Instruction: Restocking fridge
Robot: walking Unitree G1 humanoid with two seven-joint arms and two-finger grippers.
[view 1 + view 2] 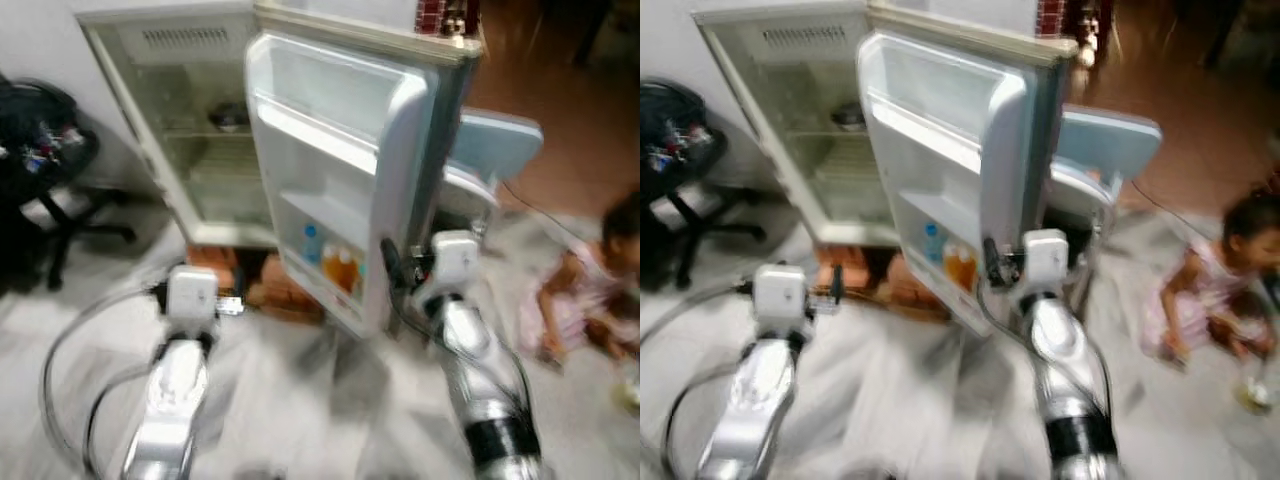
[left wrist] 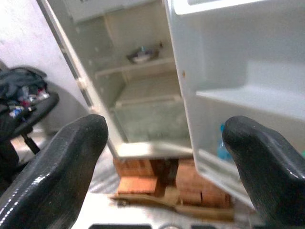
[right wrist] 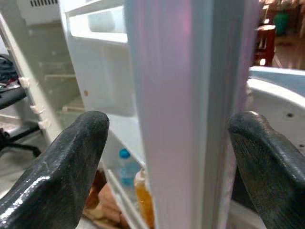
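A pale tiled floor (image 1: 90,300) stretches before me, with reddish flooring farther back on the right. At far left stands a black office chair (image 1: 45,170) piled with dark things. Next comes the small white fridge (image 1: 190,130), raised on bricks (image 2: 143,174), its cabinet open and nearly bare; a small metal bowl (image 1: 228,117) sits on an upper shelf. My left gripper (image 2: 162,157) hovers low in front of the cabinet, its two black fingers spread wide with nothing between them. The fridge door (image 1: 340,170) swings out toward me, and its bottom rack holds a blue-capped water bottle (image 1: 311,243) beside an orange bottle (image 1: 342,268). My right gripper (image 3: 167,157) is at the door's outer edge, fingers spread with one on each side of that edge, not visibly pressing it. Behind the door is a pale blue and white chair (image 1: 495,150). At far right, a child in pink (image 1: 590,290) sits on the floor.
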